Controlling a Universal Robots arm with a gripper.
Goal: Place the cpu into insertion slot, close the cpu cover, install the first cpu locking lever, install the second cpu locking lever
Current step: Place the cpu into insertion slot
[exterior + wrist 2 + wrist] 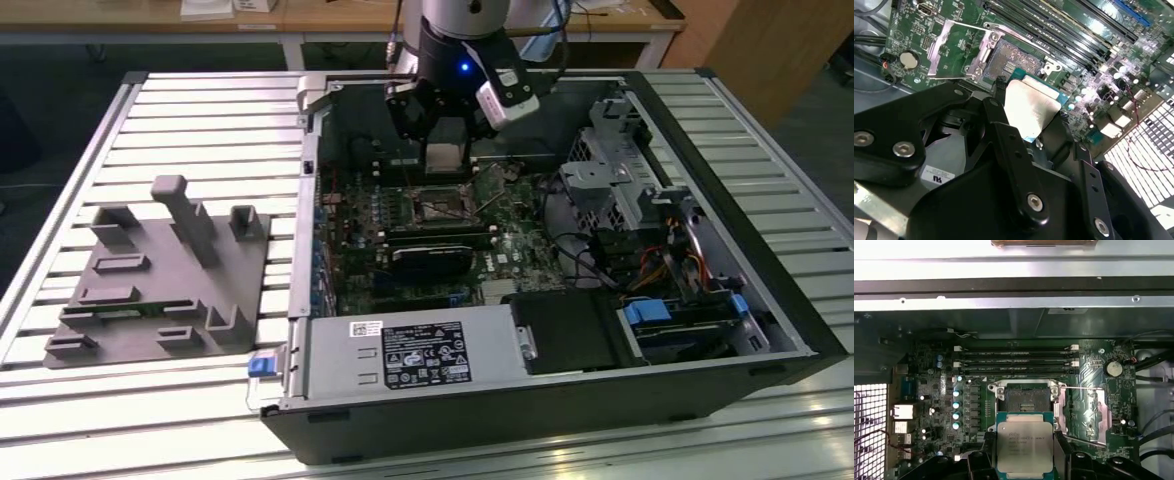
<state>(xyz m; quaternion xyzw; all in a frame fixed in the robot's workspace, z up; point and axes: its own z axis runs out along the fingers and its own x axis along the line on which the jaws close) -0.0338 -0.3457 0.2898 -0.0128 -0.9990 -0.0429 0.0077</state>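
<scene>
The arm (461, 40) reaches down into the open computer case (747, 300), which lies on the slatted metal surface (200, 120). Its jaws are clamped on the cpu (1025, 447), pressing on two opposite edges, with the silver top facing up. The chip hangs above the green board, just beside the insertion slot (1026, 399) and not yet in it. In the first wrist view its edge overlaps one rim of the slot.

The slot sits bare, its dark contact field showing inside the silver rim. The cpu cover (1094, 412) is swung open and rests flat to one side of the slot, on the side where the coin cell (1113, 368) sits. A thin wire lever (1081, 388) runs from a corner of the slot across the cover. The long memory slots (1016, 362) lie on the side of the slot away from the cpu. A grey fixture block (160, 280) stands well apart from the slot, outside the case, on the exterior view's left.
</scene>
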